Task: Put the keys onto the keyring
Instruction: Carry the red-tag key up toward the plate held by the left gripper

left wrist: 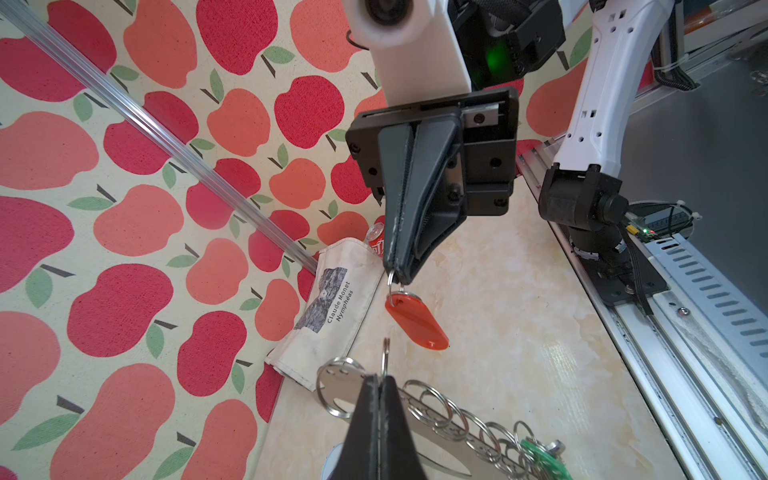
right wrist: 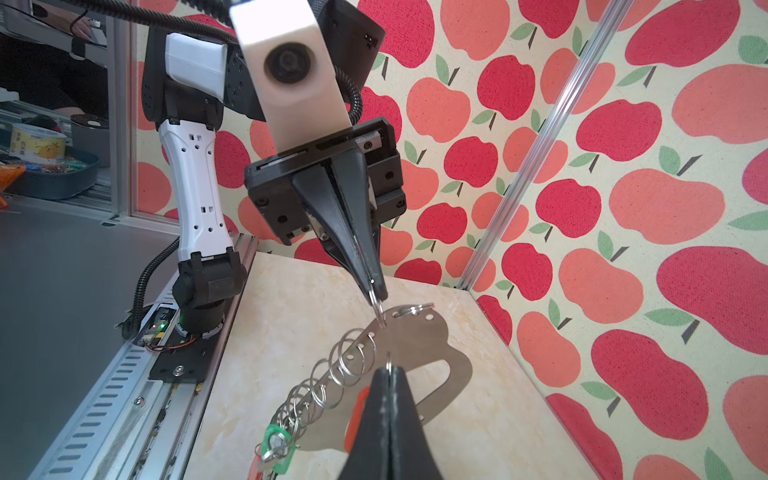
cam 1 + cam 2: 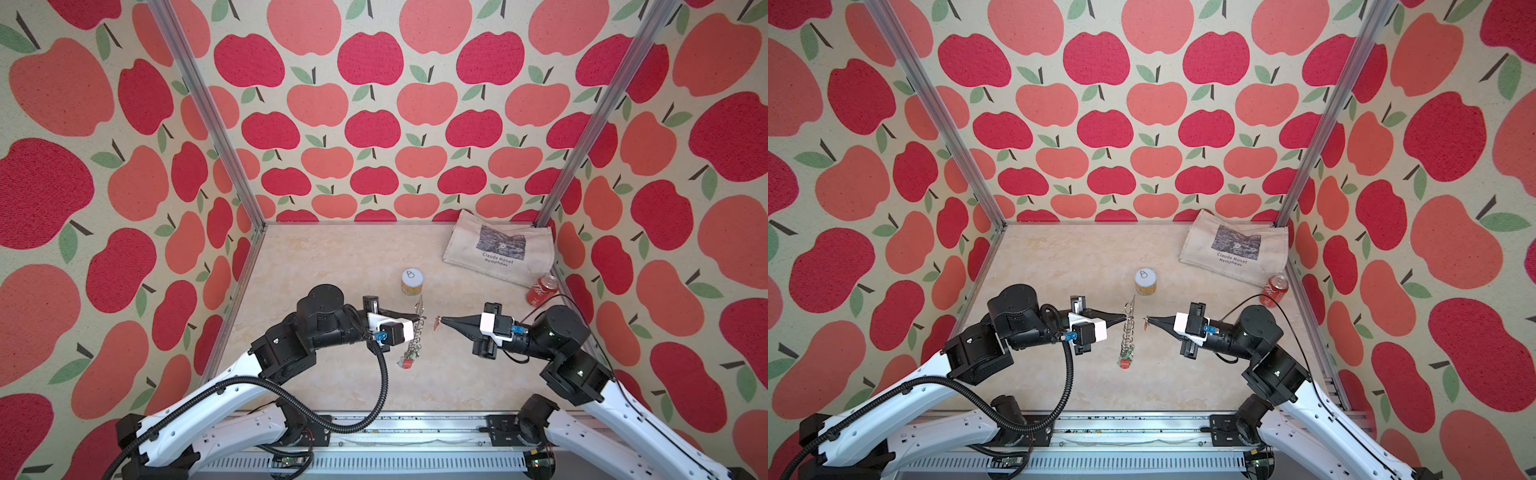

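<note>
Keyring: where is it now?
In both top views the keyring is mid-table, held by the left hand, just left of the right hand's red-tagged key.

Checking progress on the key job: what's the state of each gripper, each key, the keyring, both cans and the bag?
Keyring: held up by one ring.
Left gripper: shut on that ring.
Red key: dangling, not yet on keyring.
Right gripper: shut on red key's ring.
Green key: hanging on keyring.
Second red key: hanging on keyring.
Tin: upright, lid on.
Soda can: apparently upright.
Bag: lying flat.
</note>
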